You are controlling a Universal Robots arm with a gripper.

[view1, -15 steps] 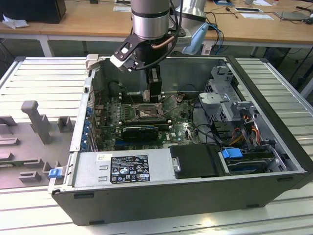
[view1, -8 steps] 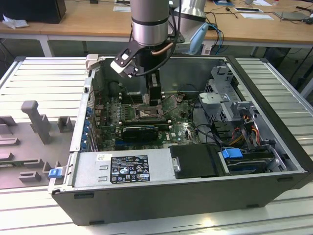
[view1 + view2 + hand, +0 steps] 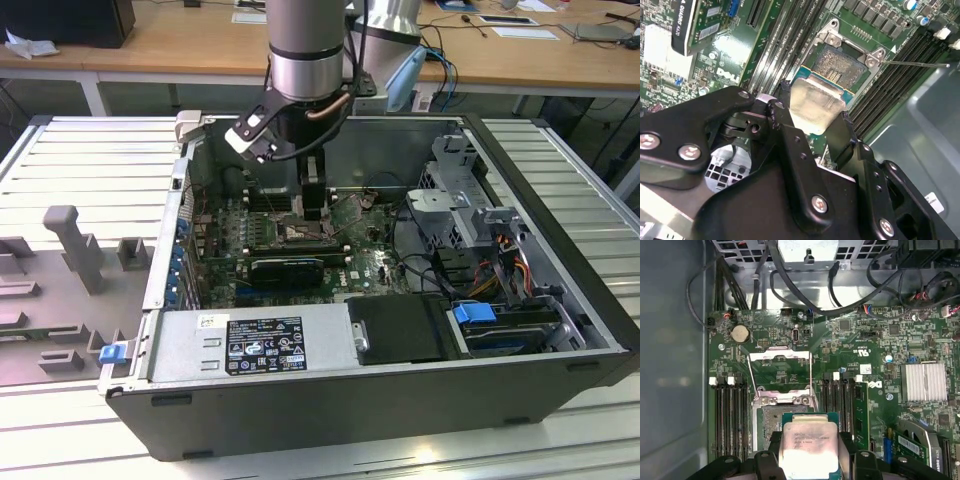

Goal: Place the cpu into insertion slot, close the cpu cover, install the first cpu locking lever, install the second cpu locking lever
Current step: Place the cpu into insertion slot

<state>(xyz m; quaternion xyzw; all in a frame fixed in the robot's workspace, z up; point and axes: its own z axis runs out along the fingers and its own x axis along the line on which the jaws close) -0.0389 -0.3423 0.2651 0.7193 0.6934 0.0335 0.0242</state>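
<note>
Gripping cpu (image 3: 807, 445), hand (image 3: 810, 462) above insertion slot (image 3: 840, 67)

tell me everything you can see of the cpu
The cpu is a small flat square chip with a pale silvery metal face bearing faint print, on a green base that shows at its rim. The end effector is shut on it, gripping two opposite sides. It hangs face up over the edge of the insertion slot, apparently not seated.
</note>
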